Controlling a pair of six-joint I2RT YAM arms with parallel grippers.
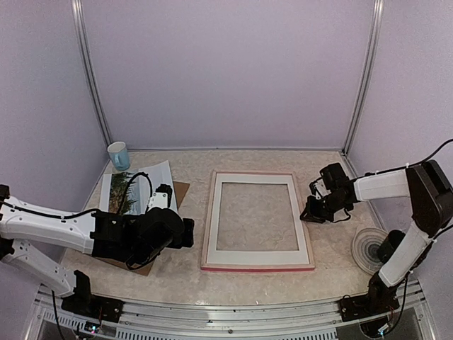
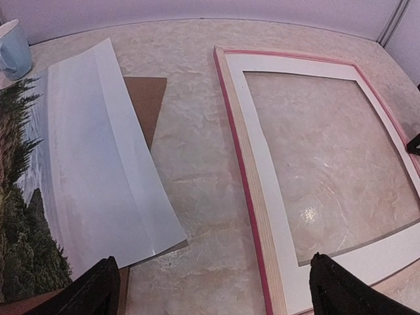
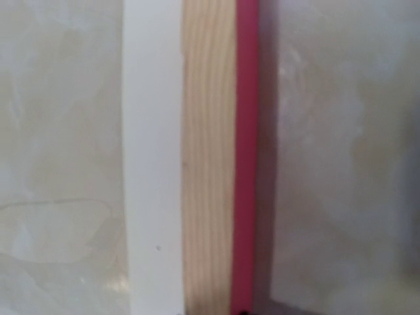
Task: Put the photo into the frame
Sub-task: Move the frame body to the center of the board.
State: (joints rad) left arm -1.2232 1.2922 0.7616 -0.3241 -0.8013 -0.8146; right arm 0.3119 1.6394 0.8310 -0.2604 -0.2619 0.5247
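The photo (image 1: 159, 178) lies on a board (image 1: 180, 193) left of the frame (image 1: 258, 267), a cup (image 1: 119, 155) behind it.

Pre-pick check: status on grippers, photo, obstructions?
Left gripper open, between photo and frame. Right gripper at frame's right rail, jaws unclear. Photo on backing board, outside frame. White mat sits in frame.
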